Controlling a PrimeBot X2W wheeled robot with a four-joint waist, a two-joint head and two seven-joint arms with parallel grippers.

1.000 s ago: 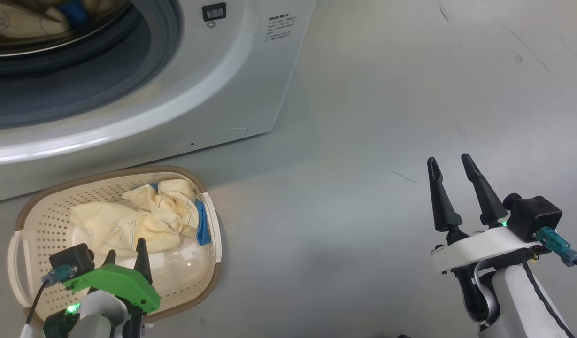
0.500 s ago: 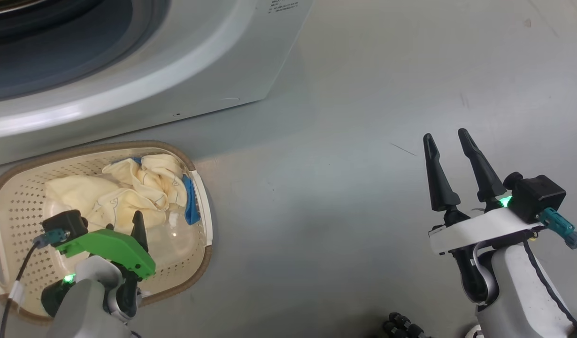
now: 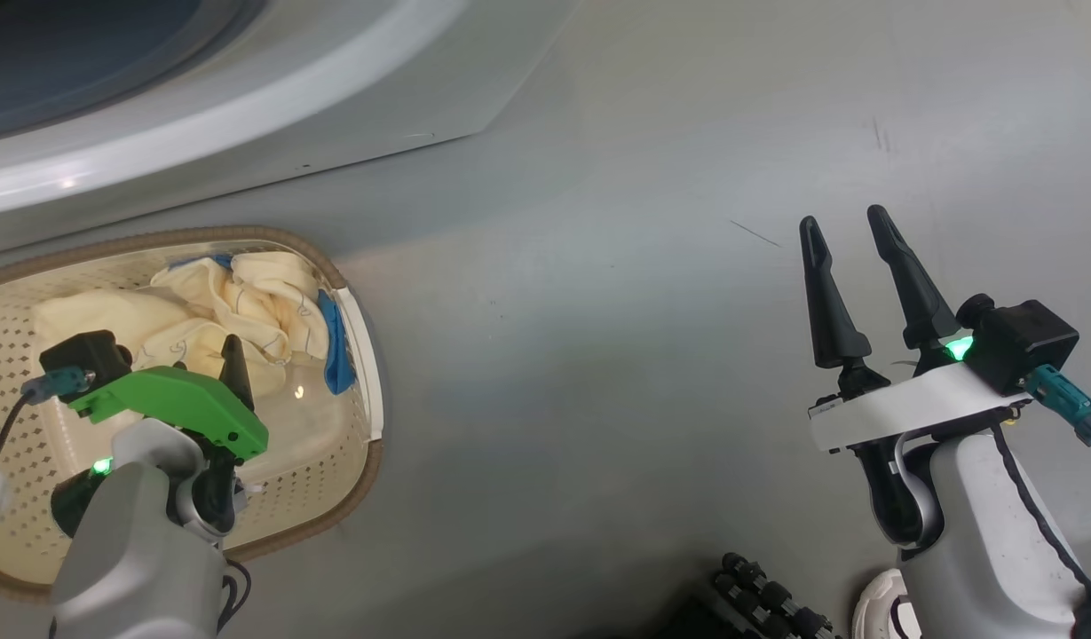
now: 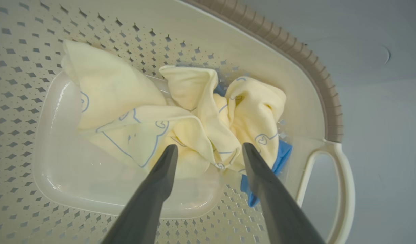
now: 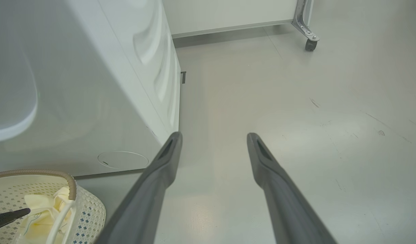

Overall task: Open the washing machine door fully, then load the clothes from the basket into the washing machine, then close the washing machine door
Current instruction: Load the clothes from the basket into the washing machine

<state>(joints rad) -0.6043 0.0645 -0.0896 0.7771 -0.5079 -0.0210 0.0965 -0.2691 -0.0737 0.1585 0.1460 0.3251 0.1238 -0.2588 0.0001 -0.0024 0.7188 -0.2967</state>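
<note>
Bunched inside the basket point(image 3: 270, 238), against its washer-side wall and toward one handle end: clothes point(image 4: 180, 118), limp and light, sure to sag and trail once lifted, probably not slippery and in no way fragile. Best pinched at the raised ridge of folds in the middle of the heap, deep enough to gather several layers rather than the blue trim alone. Hovering over that heap, left gripper point(image 4: 209, 146) spread wide and holding nothing, tips straddling the ridge; touching or not, hard to tell. Well off to the basket's right over bare floor point(image 3: 598, 355), right gripper point(image 3: 843, 217) likewise agape and empty. Beware the basket's perforated walls and brown rim close around the heap. Plenty of free room above, with the washer point(image 3: 243, 115) just beyond the basket.
</note>
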